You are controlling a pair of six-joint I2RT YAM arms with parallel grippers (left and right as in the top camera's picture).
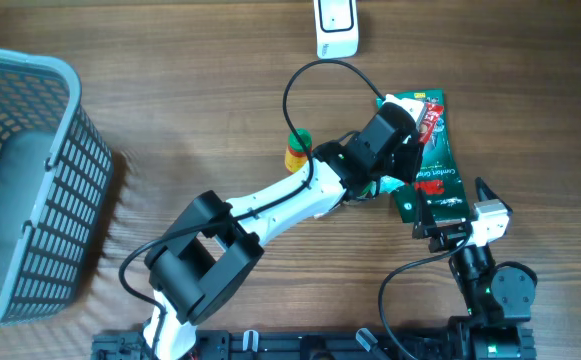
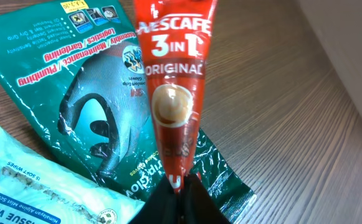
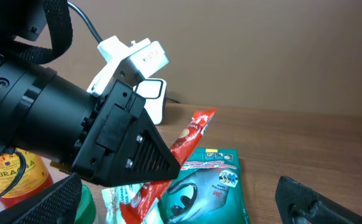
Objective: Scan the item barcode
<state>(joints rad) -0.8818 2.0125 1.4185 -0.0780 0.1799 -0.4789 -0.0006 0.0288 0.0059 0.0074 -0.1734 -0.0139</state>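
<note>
A brown wood-grain tabletop [image 1: 530,60] carries the whole work area. The item to be scanned is taken to be the red coffee sachet [image 2: 174,93]. It is held lifted above the green glove packet [image 2: 87,93], with its middle pinched between the pressed-together jaws of the left arm [image 1: 270,205]. One end points up and away.

The sachet is judged to be light, thin and limp, with a glossy film that may slip. A hold on the flat sealed end is therefore advised, so that the filled middle is not crushed. Some sag or swing of the unsupported length should be expected. Only the branded face is shown in the left wrist view; no barcode can be made out.

Just beside the glove packet, a white pack of wipes [image 2: 37,180] lies flat. The spread jaws of the right arm [image 1: 490,285] hover at the packet's near end, and nothing is held in them. Left of the packet a sauce bottle [image 1: 297,150] stands upright. Beyond the packet's far end the white scanner [image 1: 336,28] is placed. Well to the left of the packet a grey basket [image 1: 80,150] is set.
</note>
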